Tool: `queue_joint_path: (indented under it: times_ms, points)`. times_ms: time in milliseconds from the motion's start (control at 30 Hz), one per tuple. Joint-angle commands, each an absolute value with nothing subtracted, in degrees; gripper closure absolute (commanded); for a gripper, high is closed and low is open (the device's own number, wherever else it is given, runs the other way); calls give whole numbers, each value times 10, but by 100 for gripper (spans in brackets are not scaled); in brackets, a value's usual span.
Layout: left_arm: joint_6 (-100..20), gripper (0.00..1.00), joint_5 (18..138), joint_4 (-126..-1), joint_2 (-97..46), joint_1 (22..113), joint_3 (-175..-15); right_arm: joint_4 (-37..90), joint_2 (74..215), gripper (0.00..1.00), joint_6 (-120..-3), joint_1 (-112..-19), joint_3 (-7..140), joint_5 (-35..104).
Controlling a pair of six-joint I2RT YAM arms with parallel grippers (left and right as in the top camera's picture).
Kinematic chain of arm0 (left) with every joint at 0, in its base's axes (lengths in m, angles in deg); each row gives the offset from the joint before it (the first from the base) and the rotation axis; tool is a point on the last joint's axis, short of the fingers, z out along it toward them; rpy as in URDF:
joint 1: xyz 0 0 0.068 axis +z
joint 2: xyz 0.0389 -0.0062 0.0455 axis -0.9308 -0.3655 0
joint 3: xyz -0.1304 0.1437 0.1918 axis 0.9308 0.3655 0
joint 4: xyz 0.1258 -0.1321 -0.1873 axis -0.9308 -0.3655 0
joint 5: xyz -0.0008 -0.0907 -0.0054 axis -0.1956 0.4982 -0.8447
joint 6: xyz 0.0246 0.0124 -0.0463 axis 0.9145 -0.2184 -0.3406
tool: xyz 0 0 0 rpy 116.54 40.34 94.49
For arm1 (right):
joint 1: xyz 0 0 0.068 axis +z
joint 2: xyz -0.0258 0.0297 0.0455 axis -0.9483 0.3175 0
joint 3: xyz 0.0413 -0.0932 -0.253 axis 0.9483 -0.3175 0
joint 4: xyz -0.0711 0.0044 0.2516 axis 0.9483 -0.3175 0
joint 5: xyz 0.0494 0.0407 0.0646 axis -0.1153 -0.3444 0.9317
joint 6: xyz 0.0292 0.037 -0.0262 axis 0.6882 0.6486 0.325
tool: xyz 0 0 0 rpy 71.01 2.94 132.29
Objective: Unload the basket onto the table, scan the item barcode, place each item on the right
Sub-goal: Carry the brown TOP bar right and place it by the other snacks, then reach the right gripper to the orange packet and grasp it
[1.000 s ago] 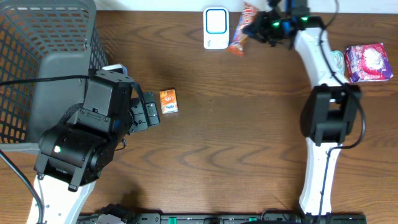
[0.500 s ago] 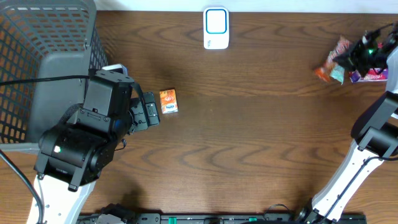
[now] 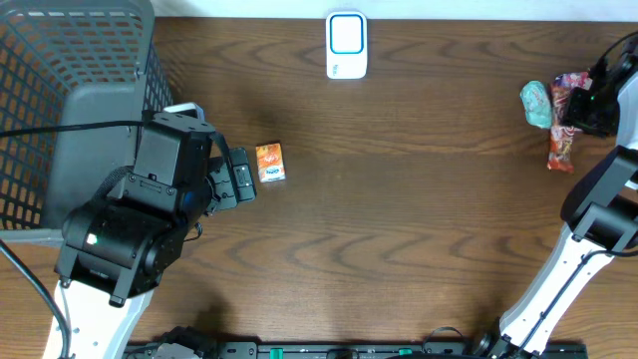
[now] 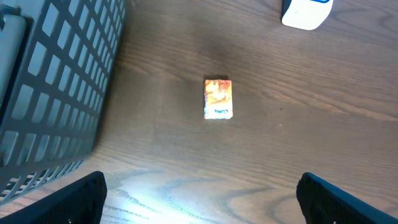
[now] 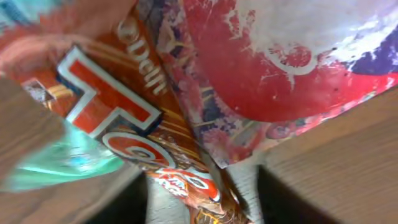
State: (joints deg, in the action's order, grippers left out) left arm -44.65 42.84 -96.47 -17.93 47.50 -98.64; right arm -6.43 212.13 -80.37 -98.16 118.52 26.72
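Snack bar: far right of the table; its far end sits at my right gripper, with a teal packet just beside.
Right gripper: I cannot tell whether it is parted or clamped on the bar.
Bar axis: runs near-to-far, slightly tilted.
Left gripper: spread wide, holding nothing.

- We see the left arm as bulky black housings on a white link, with a black cable trailing left.
- The right arm has white links, black joints and, we think, a small green light.
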Motion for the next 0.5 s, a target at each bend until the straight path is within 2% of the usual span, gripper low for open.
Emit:
queue_joint_path:
  times_ms: [0,233,333,367,400,433,467]
  points:
    - [-447,2,425,-966,-178,476,-988,-66,2092,43,-794,-956,1193,236]
    - [-448,2,425,-966,-178,476,-988,-60,2030,43,-778,-899,1198,287]
    - [-448,2,426,-966,-178,476,-988,-73,1998,43,-778,-861,1198,355]
    - [-447,2,426,-966,-178,476,-988,-82,1982,29,-779,-827,1198,466]
    - [-448,2,425,-966,-178,476,-988,-82,1981,27,-779,-815,1198,509]
    - [-448,2,425,-966,-178,476,-988,-84,1981,29,-779,-799,1198,557]
    - [-448,2,425,-966,-178,476,-988,-86,1983,39,-779,-785,1197,591]
